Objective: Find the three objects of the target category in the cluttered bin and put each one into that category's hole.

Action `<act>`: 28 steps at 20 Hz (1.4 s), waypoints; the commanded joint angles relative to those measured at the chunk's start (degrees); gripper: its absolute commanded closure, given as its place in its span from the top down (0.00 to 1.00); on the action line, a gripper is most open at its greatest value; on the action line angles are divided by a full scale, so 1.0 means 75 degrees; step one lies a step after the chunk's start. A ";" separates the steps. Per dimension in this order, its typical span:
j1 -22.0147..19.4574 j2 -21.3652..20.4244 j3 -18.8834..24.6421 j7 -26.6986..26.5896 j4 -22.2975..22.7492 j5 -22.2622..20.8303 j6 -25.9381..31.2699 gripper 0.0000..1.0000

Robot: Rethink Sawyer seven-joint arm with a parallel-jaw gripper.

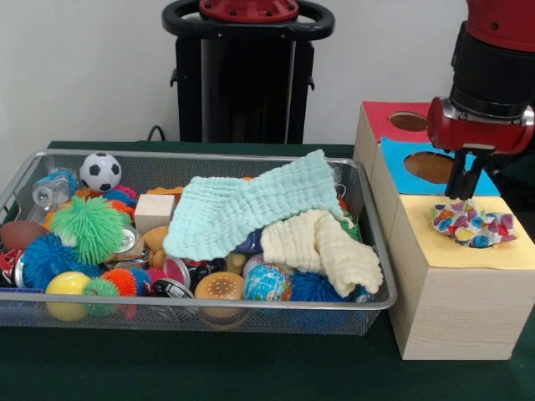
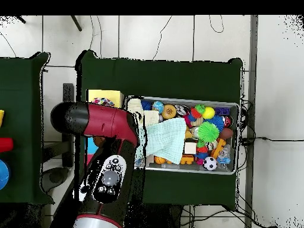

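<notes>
Front view: tool hangs over the wooden box, just above the boundary between the blue panel and the yellow panel. Dark fingers point down, tips close together with a narrow gap, nothing between them — looks released, not gripping. Directly below and slightly right of the tips: a crumpled multicolour patterned cloth lying on the yellow panel, apart from the fingers. Behind-left of the tool is the oval hole in the blue panel; further back, the red panel with its own hole. Left of the tool, well apart: wire bin on the green desk. In the bin, a mint-green cloth draped over the pile, a cream cloth under its lower right edge. Also a soccer ball, green spiky ball, blue spiky ball, yellow ball, wooden block, globe-print ball.

Overhead view: arm covers most of the box; tool itself hidden under it, can't tell its state here. Yellow panel shows past the arm, with a bit of the patterned cloth at its edge. Bin sits to the picture's right of the arm, mint-green cloth at the end nearest the arm, toys packed at the far end.
</notes>
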 commanded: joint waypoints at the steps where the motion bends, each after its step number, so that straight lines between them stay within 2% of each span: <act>1: -0.0223 0.0131 0.0997 0.1349 0.0021 0.0129 -0.0632 0.00; 7: -0.0295 0.0333 0.0891 0.1253 0.0230 -0.0201 -0.1517 0.00; 11: -0.0495 0.0474 0.1258 0.1106 0.0585 -0.0254 -0.2361 0.00; 18: -0.0395 0.0701 0.1083 0.1160 0.0650 -0.0440 -0.2780 0.00; 24: -0.0157 0.1091 0.0503 0.1267 0.0467 -0.0608 -0.2836 0.00; 25: -0.0010 0.1261 0.0191 0.1377 0.0318 -0.0627 -0.2616 0.00; 28: 0.0183 0.1525 -0.0247 0.1520 0.0181 -0.0639 -0.2356 0.00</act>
